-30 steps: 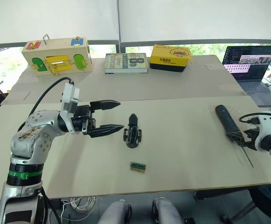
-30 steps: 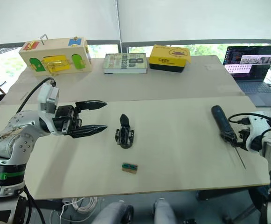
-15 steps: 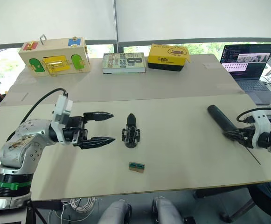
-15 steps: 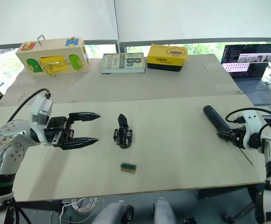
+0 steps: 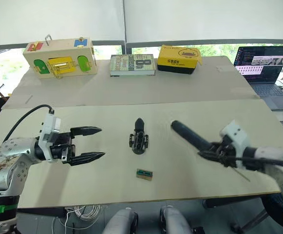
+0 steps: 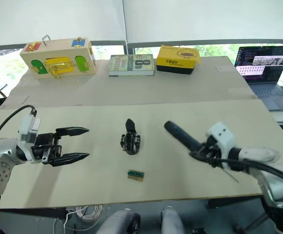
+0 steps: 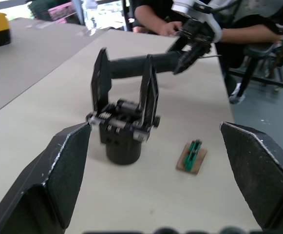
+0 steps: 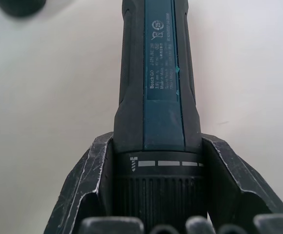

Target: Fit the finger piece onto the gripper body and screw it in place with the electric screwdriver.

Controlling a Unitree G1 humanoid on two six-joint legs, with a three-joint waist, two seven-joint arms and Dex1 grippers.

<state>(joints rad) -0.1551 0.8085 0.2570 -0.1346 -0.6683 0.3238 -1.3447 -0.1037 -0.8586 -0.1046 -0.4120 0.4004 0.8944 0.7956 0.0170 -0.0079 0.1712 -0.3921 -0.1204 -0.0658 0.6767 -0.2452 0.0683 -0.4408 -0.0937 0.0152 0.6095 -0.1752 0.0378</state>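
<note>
One thick black cylindrical electric screwdriver [image 5: 192, 138] is held in the right gripper; one chunky black gripper body [image 5: 139, 143] and one small green-and-tan rectangular piece [image 5: 144, 174] lie on the near part of a pale beige table [image 5: 107, 185]. Two narrow black finger pieces stand up from the top of the gripper body, their pointed tips aimed upward; whether they are seated there cannot be told. At the far edge sit one wooden latch box with coloured panels [image 5: 60, 57], one grey book [image 5: 132, 65] and one yellow box [image 5: 179, 59]; one open laptop [image 5: 262, 62] stands at the far right. Behind the table are white blinds and a window strip with greenery. The right gripper [image 5: 217, 155] is clamped around the screwdriver near its bit end, holding it above the table to the right of the gripper body. The screwdriver's long axis runs diagonally: rounded end toward the far left, thin metal bit toward the near right. The left gripper [image 5: 85, 145] hovers to the left of the gripper body, its fingers spread wide and pointing toward it, holding nothing.
</note>
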